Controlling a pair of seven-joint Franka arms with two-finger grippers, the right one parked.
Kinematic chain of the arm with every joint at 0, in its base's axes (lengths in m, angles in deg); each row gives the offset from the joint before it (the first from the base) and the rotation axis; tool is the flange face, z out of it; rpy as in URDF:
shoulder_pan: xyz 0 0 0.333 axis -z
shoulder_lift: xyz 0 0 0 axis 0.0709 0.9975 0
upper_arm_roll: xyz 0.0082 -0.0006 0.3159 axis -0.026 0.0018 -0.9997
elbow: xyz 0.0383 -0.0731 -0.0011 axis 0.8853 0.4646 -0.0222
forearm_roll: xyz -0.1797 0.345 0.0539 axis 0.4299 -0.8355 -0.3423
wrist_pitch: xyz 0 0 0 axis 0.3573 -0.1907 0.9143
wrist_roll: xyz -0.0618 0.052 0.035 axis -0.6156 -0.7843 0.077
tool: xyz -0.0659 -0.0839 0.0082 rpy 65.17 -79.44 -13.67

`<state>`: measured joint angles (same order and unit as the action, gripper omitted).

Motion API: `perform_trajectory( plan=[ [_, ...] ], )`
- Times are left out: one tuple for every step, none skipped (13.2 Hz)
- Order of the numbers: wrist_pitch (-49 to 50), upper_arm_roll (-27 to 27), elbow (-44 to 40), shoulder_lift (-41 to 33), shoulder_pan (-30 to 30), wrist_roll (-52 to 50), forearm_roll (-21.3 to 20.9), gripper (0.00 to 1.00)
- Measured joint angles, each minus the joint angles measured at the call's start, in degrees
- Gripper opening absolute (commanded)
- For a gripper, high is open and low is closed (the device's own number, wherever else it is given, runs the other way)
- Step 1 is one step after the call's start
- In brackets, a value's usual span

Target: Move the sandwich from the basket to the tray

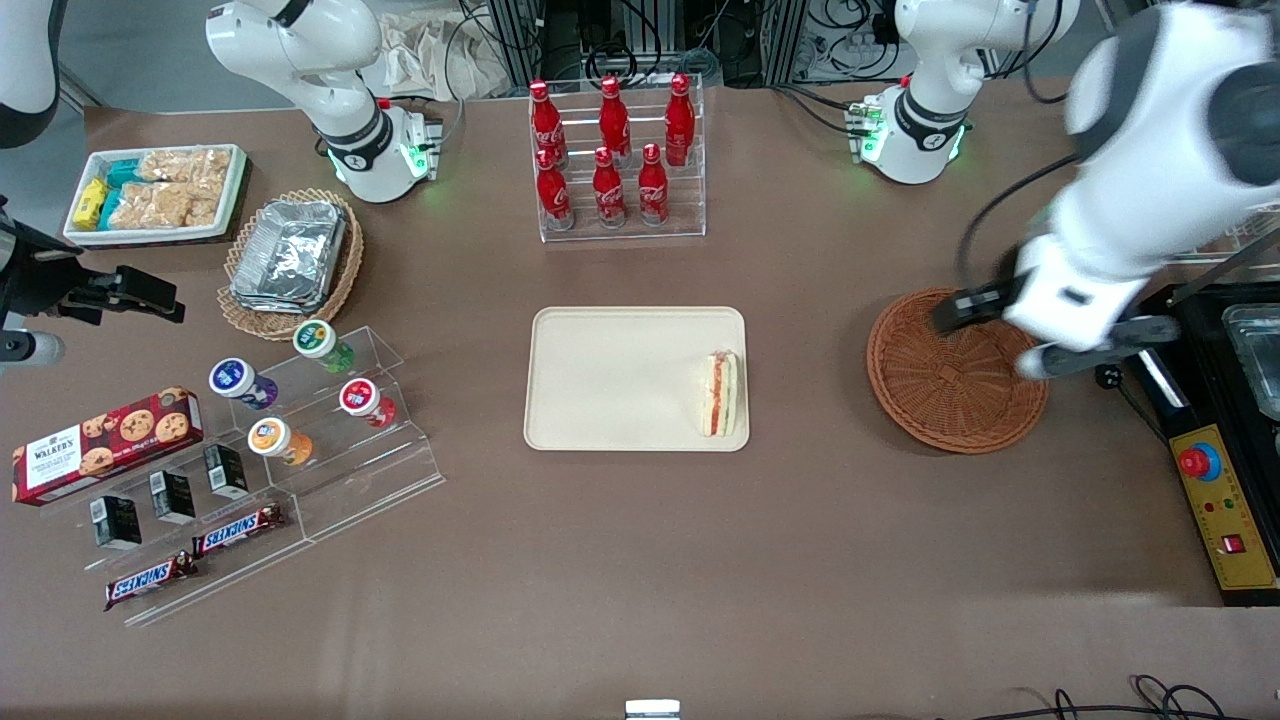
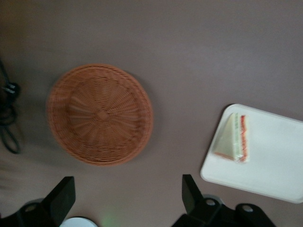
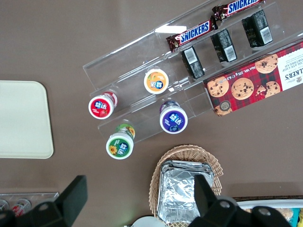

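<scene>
The sandwich (image 1: 721,394) lies on the beige tray (image 1: 610,380), at the tray's edge nearest the working arm's end of the table; the left wrist view shows it too (image 2: 232,138) on the tray (image 2: 270,161). The round reddish-brown basket (image 1: 950,395) holds nothing, as also seen in the left wrist view (image 2: 100,114). My left gripper (image 1: 985,335) hangs high above the basket's rim on the working arm's side. Its black fingers (image 2: 189,191) are spread wide apart with nothing between them.
A rack of red cola bottles (image 1: 615,160) stands farther from the front camera than the tray. A black control box with a red button (image 1: 1215,490) sits at the working arm's end. Acrylic steps with yogurt cups (image 1: 310,400) lie toward the parked arm's end.
</scene>
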<state>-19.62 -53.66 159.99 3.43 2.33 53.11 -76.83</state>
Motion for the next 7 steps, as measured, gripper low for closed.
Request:
perform_trajectory(
  plan=[
    [0.6, -3.1, 0.5, -1.0, 0.0, 6.0, 0.2, 1.00],
    [0.6, -5.8, 1.1, -1.5, 0.1, 11.8, 0.3, 1.00],
    [0.6, -8.2, 1.5, -1.6, 0.2, 17.8, 0.3, 1.00],
    [0.4, -10.2, 1.9, -1.5, 0.2, 23.1, 0.3, 1.00],
    [-0.1, -11.7, 2.2, -1.5, 0.1, 26.6, 0.1, 1.00],
    [-1.0, -12.4, 2.4, -1.4, 0.1, 28.1, -0.5, 1.00],
    [-1.9, -12.5, 2.5, -1.3, 0.2, 28.6, -1.4, 1.00]
  ],
)
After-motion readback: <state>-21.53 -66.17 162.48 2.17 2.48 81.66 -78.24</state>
